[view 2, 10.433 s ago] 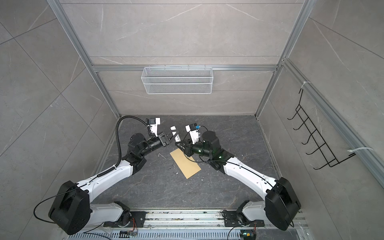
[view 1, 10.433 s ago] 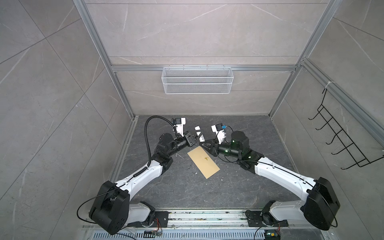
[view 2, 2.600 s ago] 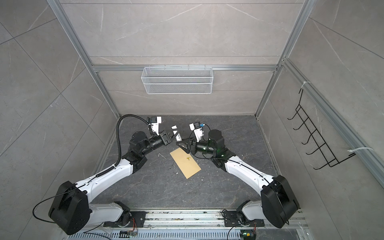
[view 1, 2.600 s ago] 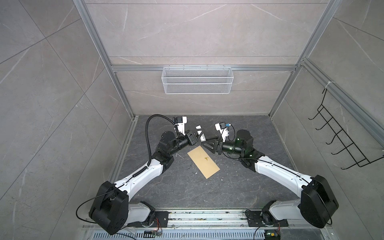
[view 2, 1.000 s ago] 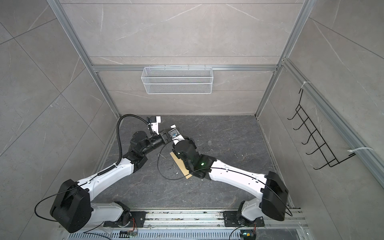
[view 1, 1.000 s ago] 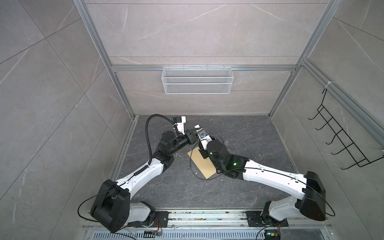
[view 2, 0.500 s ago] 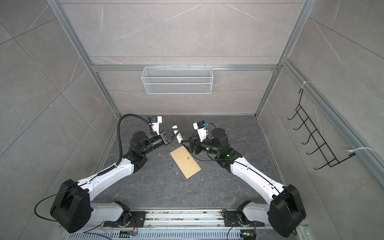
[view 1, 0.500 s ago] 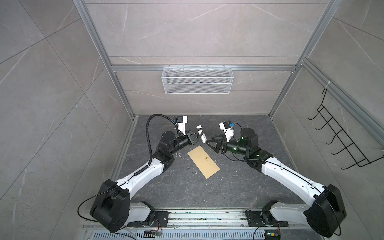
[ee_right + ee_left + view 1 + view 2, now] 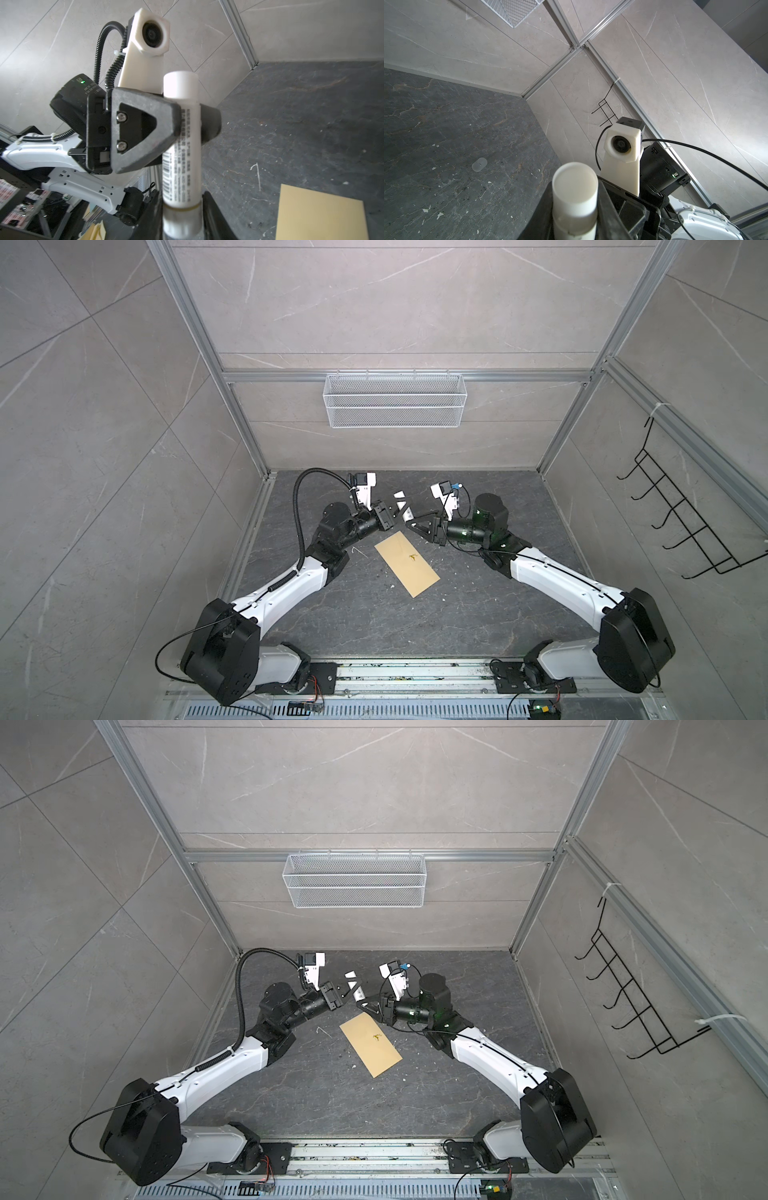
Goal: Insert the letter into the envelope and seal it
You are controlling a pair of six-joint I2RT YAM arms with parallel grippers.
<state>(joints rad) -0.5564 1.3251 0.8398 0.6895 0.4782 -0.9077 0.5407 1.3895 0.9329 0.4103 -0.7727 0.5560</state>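
Firmly clamped near one end of the white glue stick (image 9: 181,166) with the left gripper (image 9: 187,124). Closed on the other end of same stick with the right gripper (image 9: 182,209), one finger at each side. Held tilted in the air between the two arms, above the dark tabletop (image 9: 374,622). Lying flat and diagonal on that tabletop in both top views, near the grippers but apart from them: the envelope (image 9: 407,564) (image 9: 371,1043), small dark mark on its face

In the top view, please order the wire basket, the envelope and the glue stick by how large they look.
Largest: basket; then envelope; smallest: glue stick, which is partly hidden.
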